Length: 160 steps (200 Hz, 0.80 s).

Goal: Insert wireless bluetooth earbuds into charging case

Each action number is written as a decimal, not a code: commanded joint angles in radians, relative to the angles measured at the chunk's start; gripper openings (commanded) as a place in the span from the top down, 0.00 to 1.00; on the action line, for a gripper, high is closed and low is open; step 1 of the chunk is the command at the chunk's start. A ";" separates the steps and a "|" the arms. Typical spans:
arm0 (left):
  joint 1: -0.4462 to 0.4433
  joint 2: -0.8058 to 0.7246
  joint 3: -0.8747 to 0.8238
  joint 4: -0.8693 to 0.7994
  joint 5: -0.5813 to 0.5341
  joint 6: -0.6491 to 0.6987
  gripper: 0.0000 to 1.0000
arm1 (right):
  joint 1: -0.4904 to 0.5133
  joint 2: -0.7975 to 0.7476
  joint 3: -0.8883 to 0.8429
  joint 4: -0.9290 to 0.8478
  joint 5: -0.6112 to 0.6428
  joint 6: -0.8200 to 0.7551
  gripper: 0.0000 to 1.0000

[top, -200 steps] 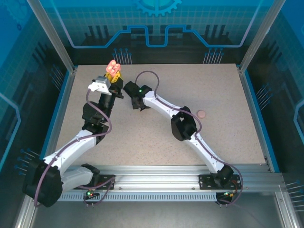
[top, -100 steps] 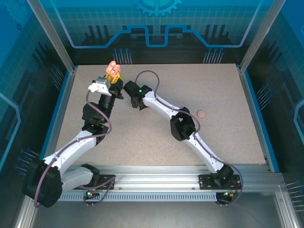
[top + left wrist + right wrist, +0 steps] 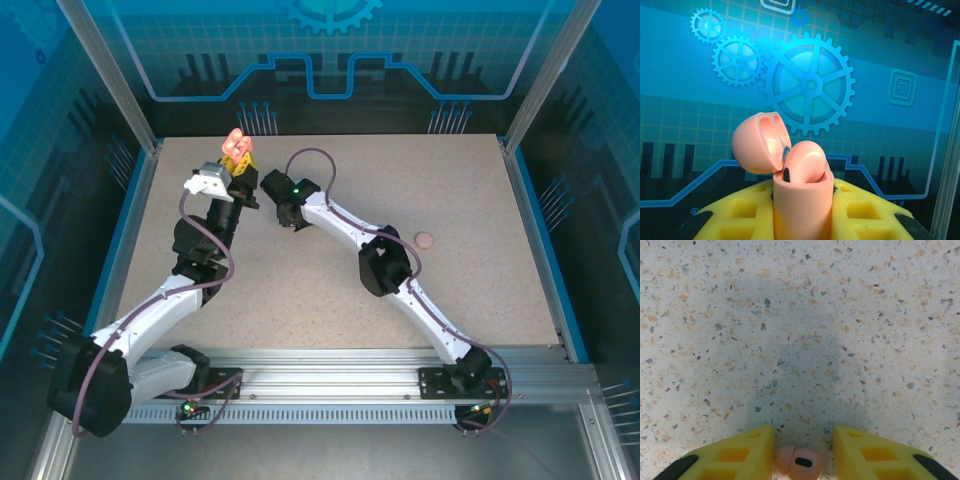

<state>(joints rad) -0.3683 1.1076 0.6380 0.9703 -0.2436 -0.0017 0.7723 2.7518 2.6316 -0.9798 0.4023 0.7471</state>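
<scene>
No visible shift in the top view since a second ago. The frame's bottom edge cuts off the pink earbud [image 3: 800, 463]. It sits between the right gripper [image 3: 804, 429]'s yellow fingers, against one with a gap to the other, so jaws apart, not clamped. Speckled bench [image 3: 790, 340], middle area. Left gripper [image 3: 803, 197] clamps the glossy pink case [image 3: 802, 217], lid [image 3: 757, 145] open, second bud [image 3: 807, 160] seated inside.

Bright, even light comes down from overhead onto the speckled table [image 3: 300, 290], so the arms [image 3: 335, 218] throw only faint, soft-edged shadows, with one broad grey patch in the right wrist view. The pink case [image 3: 802, 200] glows warm inside its open lid, there is no harsh glare anywhere, and the corner posts [image 3: 105, 70] lean outward in the top view
</scene>
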 commanded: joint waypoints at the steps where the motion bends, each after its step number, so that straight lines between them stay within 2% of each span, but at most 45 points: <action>1: 0.011 -0.019 -0.008 0.039 -0.017 -0.012 1.00 | 0.012 0.026 0.017 -0.052 0.029 -0.028 0.66; 35: 0.012 -0.025 -0.008 0.032 -0.016 -0.015 1.00 | 0.021 -0.023 -0.038 -0.038 0.056 -0.072 0.73; 88: 0.011 -0.032 -0.006 0.024 -0.013 -0.017 1.00 | 0.014 -0.146 -0.218 0.035 0.033 -0.196 0.78; 121: 0.012 -0.036 -0.006 0.018 -0.011 -0.014 1.00 | -0.002 -0.276 -0.435 0.158 -0.081 -0.314 0.78; 160: 0.012 -0.032 -0.002 0.015 -0.008 -0.015 1.00 | -0.016 -0.403 -0.658 0.237 -0.167 -0.383 0.79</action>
<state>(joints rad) -0.3679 1.0969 0.6380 0.9688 -0.2436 -0.0021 0.7712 2.4313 2.0644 -0.8001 0.3187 0.4408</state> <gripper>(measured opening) 0.221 0.217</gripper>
